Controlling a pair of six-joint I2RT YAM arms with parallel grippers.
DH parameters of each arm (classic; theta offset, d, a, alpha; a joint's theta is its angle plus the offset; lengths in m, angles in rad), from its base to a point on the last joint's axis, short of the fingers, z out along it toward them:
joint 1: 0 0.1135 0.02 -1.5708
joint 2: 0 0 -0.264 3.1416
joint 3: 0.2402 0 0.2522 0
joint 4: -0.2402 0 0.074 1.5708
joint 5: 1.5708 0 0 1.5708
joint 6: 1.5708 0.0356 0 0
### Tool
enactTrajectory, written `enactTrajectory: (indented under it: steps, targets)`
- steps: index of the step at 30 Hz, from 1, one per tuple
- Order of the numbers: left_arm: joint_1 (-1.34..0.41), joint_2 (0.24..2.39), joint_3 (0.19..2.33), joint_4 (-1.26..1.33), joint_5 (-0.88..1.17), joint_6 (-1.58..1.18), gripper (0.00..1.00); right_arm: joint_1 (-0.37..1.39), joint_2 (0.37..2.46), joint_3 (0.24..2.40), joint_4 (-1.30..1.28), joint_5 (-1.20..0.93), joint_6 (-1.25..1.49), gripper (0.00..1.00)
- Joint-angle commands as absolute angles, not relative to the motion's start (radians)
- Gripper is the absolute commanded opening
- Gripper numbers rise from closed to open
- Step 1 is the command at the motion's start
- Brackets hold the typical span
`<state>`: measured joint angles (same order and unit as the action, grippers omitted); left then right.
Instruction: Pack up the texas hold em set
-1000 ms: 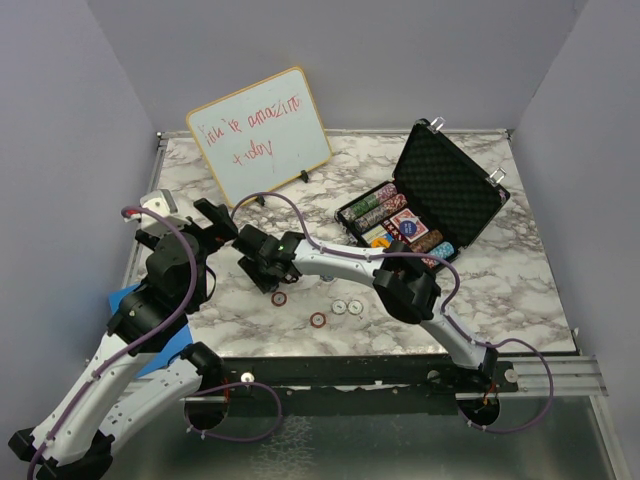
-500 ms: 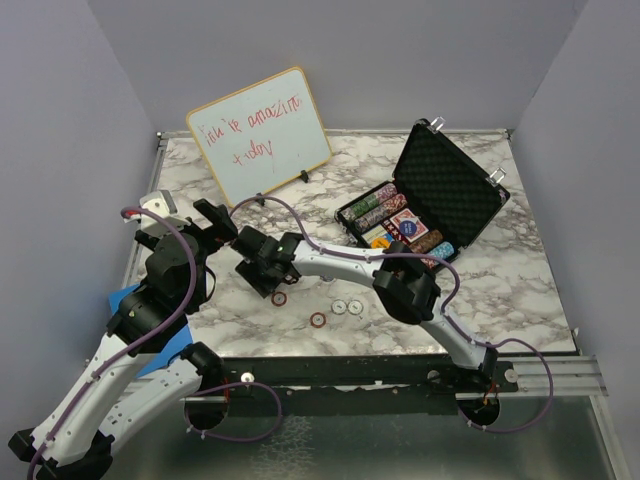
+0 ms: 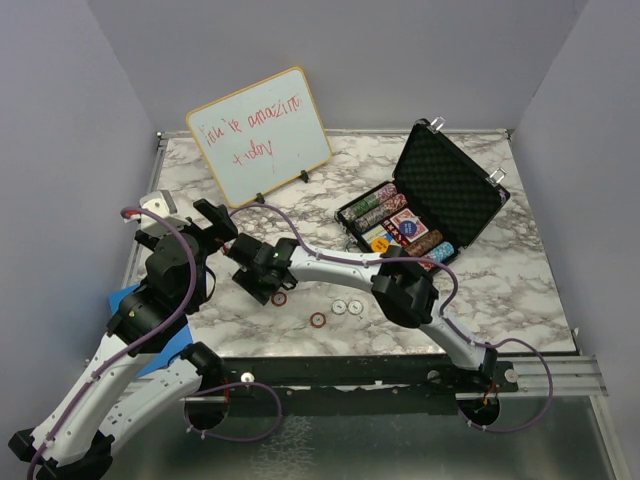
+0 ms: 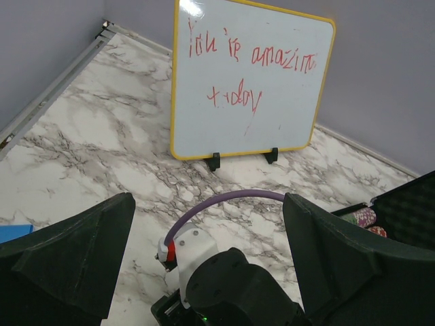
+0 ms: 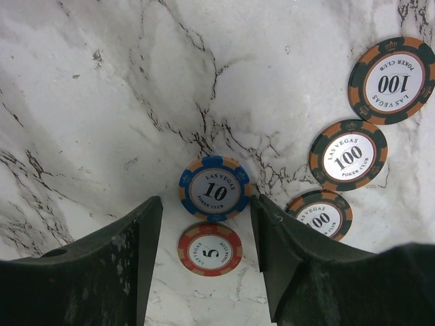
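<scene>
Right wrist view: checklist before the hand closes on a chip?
1. Right hand open: ok.
2. Only one chip between the fingers: not ok; blue 10 chip and red 5 chip both lie there.
3. 100 chips outside the fingers: ok.
4. Fingers low enough to grip: cannot tell.
5. Briefcase lid up: ok.
6. Left hand clear of right arm: cannot tell; it hangs close above.

A white marble-patterned table (image 3: pixel 520 290) with dark grey veins sits boxed in on three sides by plain pale grey walls (image 3: pixel 420 60). A whiteboard (image 3: pixel 258 135) bearing red handwriting stands on small black feet towards the back-left corner, in soft, even light.
</scene>
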<state>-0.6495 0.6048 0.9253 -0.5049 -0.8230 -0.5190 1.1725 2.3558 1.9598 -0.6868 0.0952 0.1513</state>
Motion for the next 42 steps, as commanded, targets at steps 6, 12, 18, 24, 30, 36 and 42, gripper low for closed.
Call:
enactTrajectory:
  steps: [6,12,18,24,30,36,42]
  targets:
    - [-0.649,0.600,0.917,-0.513,-0.840,-0.522,0.99,1.186,2.487,2.084,-0.843,0.160,0.189,0.59]
    - [-0.649,0.583,0.917,-0.519,-0.838,-0.522,0.99,1.186,2.562,2.189,-0.929,0.171,0.214,0.49]
    - [-0.648,0.568,0.913,-0.523,-0.841,-0.522,0.99,1.185,2.514,2.150,-0.920,0.225,0.238,0.41]
    - [-0.649,0.574,0.916,-0.523,-0.838,-0.522,0.99,1.186,2.419,2.112,-0.872,0.275,0.249,0.39]
    - [-0.649,0.572,0.916,-0.523,-0.839,-0.520,0.99,1.174,2.321,2.054,-0.842,0.326,0.259,0.39]
    - [-0.648,0.578,0.914,-0.523,-0.840,-0.523,0.99,1.151,2.234,1.969,-0.819,0.359,0.275,0.40]
    - [-0.649,0.585,0.914,-0.523,-0.838,-0.525,0.99,1.095,2.138,1.820,-0.788,0.366,0.304,0.39]
